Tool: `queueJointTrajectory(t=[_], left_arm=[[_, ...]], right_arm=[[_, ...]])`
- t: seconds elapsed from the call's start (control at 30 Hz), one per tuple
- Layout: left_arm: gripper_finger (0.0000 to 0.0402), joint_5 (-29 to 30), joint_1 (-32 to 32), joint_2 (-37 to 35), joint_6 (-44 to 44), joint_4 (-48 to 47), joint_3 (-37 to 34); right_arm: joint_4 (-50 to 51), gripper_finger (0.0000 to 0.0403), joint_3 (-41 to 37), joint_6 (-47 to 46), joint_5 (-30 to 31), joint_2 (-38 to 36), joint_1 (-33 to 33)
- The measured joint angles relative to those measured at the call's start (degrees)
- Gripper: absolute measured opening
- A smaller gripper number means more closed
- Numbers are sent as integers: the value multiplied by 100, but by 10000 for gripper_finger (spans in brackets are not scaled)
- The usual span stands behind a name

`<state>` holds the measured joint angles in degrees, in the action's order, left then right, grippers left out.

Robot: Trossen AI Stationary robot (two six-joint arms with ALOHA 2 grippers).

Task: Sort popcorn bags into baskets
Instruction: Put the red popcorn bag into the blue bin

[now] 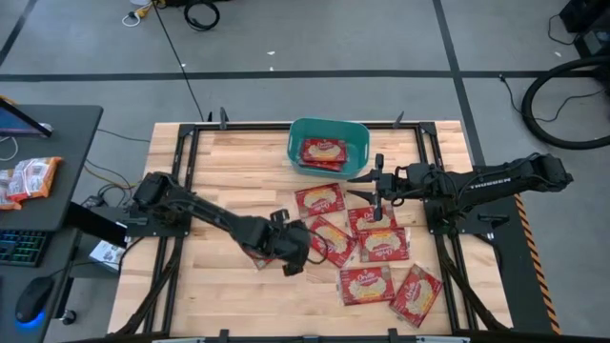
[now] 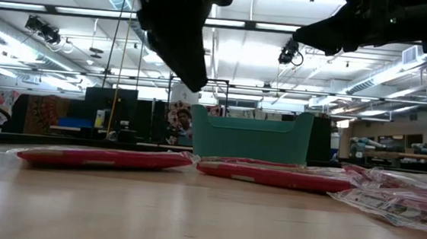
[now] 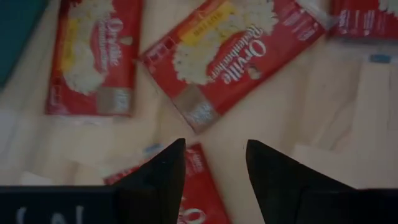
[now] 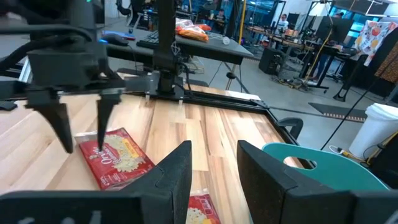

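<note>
Several red popcorn bags lie flat on the wooden table, among them one (image 1: 319, 200) in the middle and one (image 1: 367, 283) near the front. Two more bags lie inside the teal basket (image 1: 360, 133) at the back. My left gripper (image 1: 307, 248) hovers open and holds nothing, just above a bag (image 3: 194, 186) whose corner shows between its fingers; two other bags (image 3: 230, 56) lie ahead of it. My right gripper (image 1: 362, 187) hangs open and empty in front of the basket (image 4: 323, 168), above the bags, facing the left gripper (image 4: 84, 134).
A black metal frame (image 1: 181, 152) borders the table. A desk with a keyboard, a mouse and snack packets (image 1: 29, 179) stands to the left. In the low view, bags (image 2: 104, 157) lie across the table's width in front of the basket (image 2: 250, 138).
</note>
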<state>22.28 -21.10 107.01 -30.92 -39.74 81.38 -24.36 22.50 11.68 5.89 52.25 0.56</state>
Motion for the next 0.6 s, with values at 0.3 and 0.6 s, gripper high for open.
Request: queueJointTrajectory(t=[0.3,0.6], left_arm=[[172,38,-490,585,-880,-603,616],[172,481,-724,1331,-1364,-1860,1189]], right_arm=[[-85,132,1,-58,0,35,0],[-57,132,0,-59,0,98,-11]])
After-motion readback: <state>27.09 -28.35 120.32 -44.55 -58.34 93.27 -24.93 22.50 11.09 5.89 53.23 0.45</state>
